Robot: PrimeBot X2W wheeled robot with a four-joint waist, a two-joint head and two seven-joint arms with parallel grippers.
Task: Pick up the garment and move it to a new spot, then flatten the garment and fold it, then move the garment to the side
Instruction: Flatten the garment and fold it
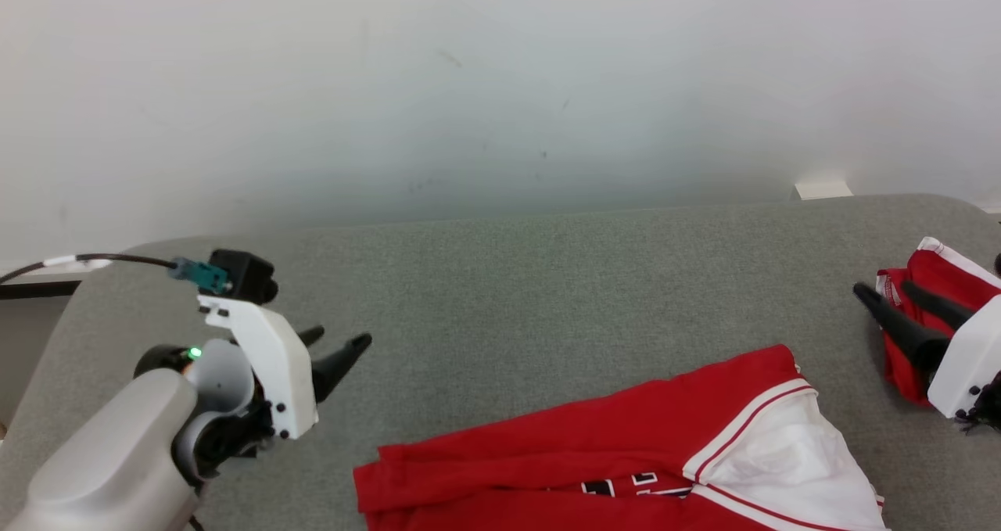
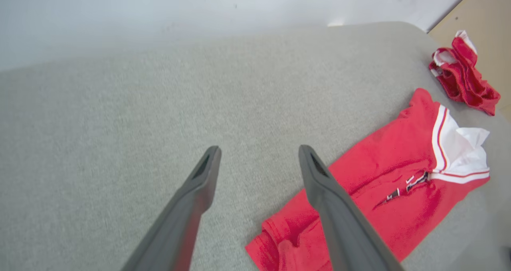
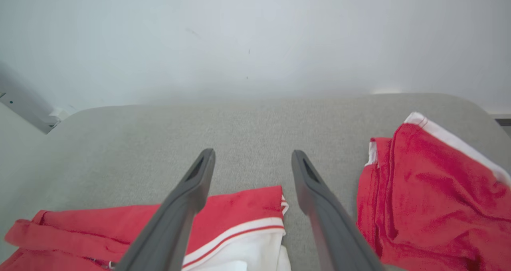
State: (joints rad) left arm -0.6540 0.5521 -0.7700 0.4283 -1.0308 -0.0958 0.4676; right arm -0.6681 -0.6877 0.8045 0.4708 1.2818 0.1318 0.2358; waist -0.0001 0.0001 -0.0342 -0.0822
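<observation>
The red-and-white cloth garment [image 1: 586, 453] lay at the near edge of the grey felt tabletop [image 1: 508, 296]. The left tool [image 1: 340, 337] and right tool [image 1: 884, 288] stood spread, empty. Pinching one layer only might wrinkle it.

Garment [image 1: 563, 461] on table [image 1: 508, 281], front ctr — bundle [image 1: 950, 273] to its R, apart.

l gripper [image 1: 342, 337], r gripper [image 1: 884, 288] spread wide
</observation>
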